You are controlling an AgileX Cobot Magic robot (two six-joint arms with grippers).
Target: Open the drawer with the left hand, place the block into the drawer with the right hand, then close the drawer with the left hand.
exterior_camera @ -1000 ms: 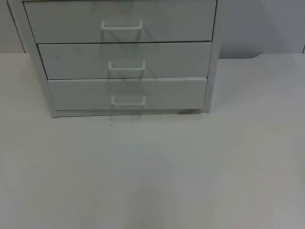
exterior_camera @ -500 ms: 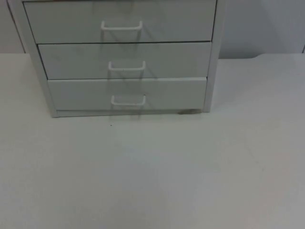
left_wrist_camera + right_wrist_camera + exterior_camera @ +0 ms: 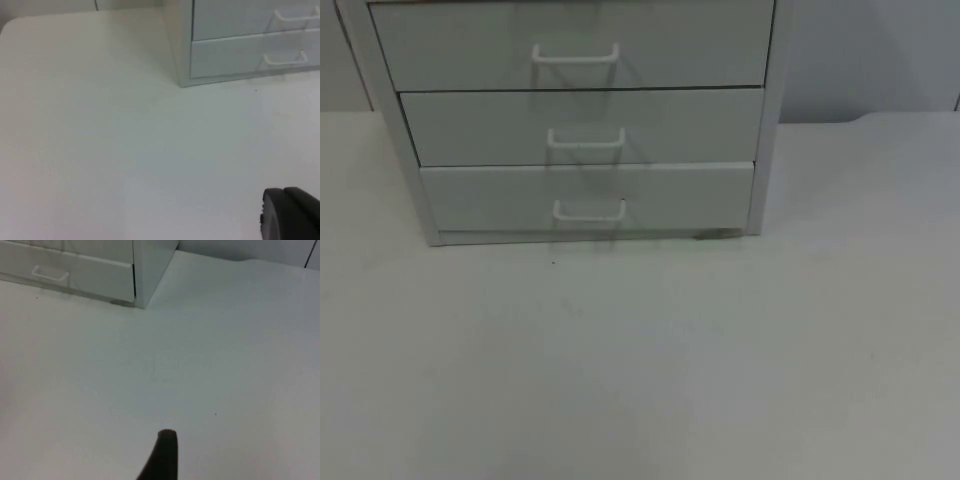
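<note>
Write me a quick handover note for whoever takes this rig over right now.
Left hand: a fingertip hangs over bare table, off the drawer cabinet's front-left corner.
Right hand: a fingertip hangs over bare table, off its front-right corner.
Things: all three drawers shut, bottom drawer with its white handle untouched. No block seen on the table.
Done: nothing visible.
Left: open a drawer, put the block in, close it.
</note>
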